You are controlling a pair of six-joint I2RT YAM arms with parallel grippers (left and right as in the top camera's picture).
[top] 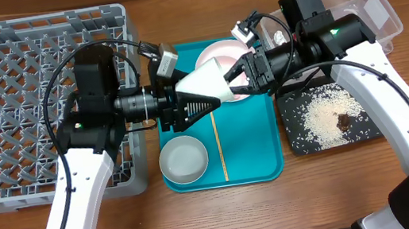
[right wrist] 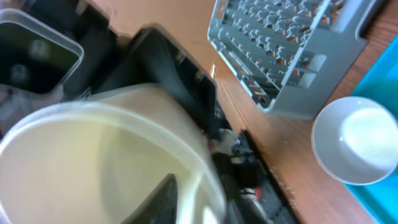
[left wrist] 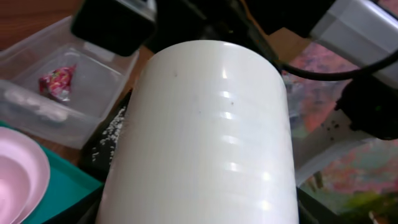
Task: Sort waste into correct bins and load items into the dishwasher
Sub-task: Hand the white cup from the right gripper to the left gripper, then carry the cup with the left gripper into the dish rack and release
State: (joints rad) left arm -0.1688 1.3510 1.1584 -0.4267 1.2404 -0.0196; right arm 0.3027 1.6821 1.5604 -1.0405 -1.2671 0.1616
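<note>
**Student:** What fills both wrist views?

**Tutor:** A small white cup (left wrist: 205,137), held on its side in the air above the flat teal tray (top: 258,155). The left gripper (top: 203,90) has its jaws partly closed on the cup's wall, and one black finger (right wrist: 177,74) lies along the outside. In its own view the cup hides the fingers. The right gripper (top: 244,73) meets the cup's mouth. The rim there is blurred, so I cannot tell whether its jaws pinch it or stand off it.

**Student:** And beneath the cup?

**Tutor:** At the tray's near end sits a light grey bowl (top: 183,159), with a thin wooden stick (top: 219,140) just beside it. At the far end is a small pale pinkish bowl (top: 216,51), half covered by the cup and grippers.

**Student:** Farther out?

**Tutor:** On the right, a shallow black rectangular tray (top: 298,137) carries loose white rice grains (top: 325,113) and a small brown food scrap (top: 343,119). Beyond it is a clear rectangular plastic tub (top: 383,13), partly under the right arm. It holds a red-and-white crinkled snack wrapper (left wrist: 57,81) and a crumpled white tissue (left wrist: 30,104), which is indistinct. On the left is a large square grey plastic dish rack (top: 18,100), crossed by the left arm.
</note>
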